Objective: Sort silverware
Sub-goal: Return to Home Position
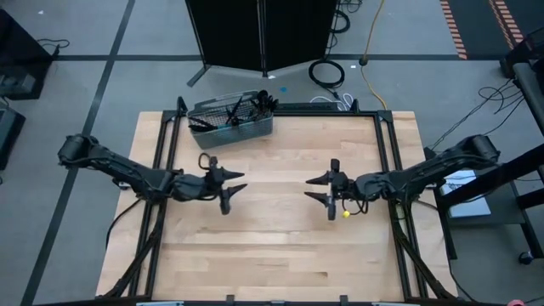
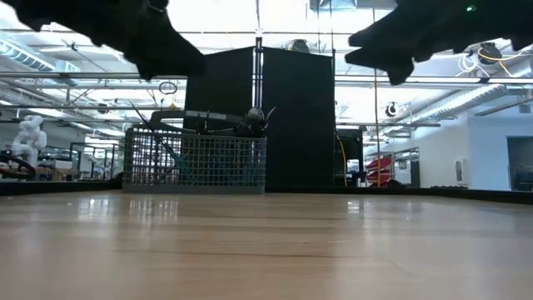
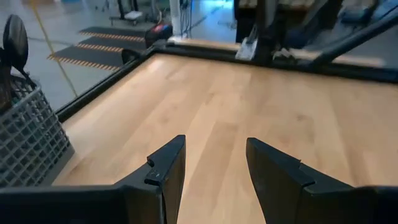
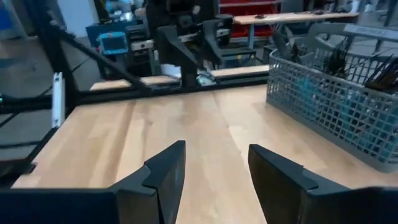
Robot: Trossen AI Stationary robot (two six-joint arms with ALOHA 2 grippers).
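We're looking down on a pale wooden table [image 1: 272, 246] with a black frame, standing on a grey tiled floor, and a tall black partition [image 1: 255, 34] rises just beyond its far edge. Over at the far left corner sits the grey wire-mesh basket [image 1: 229, 123], and that's where we find the silverware [image 1: 255, 104]: dark metal heads poke up above the rim, and through the mesh, from the right wrist camera, we catch the light-blue handles [image 4: 305, 87]. We can't make out which pieces stand in which compartment.

Out in the middle of the table the two arms face each other. The left gripper [image 1: 234, 189] hangs over the left half, near the basket but clear of it. Its wrist camera shows the two dark fingers [image 3: 165, 171] partly open, with only bare wood between them.

The right gripper [image 1: 319, 189] mirrors it over the right half, well apart from the left one. Its fingers [image 4: 165, 168] are parted just as wide and carry nothing.

From table height, both hang above the boards.
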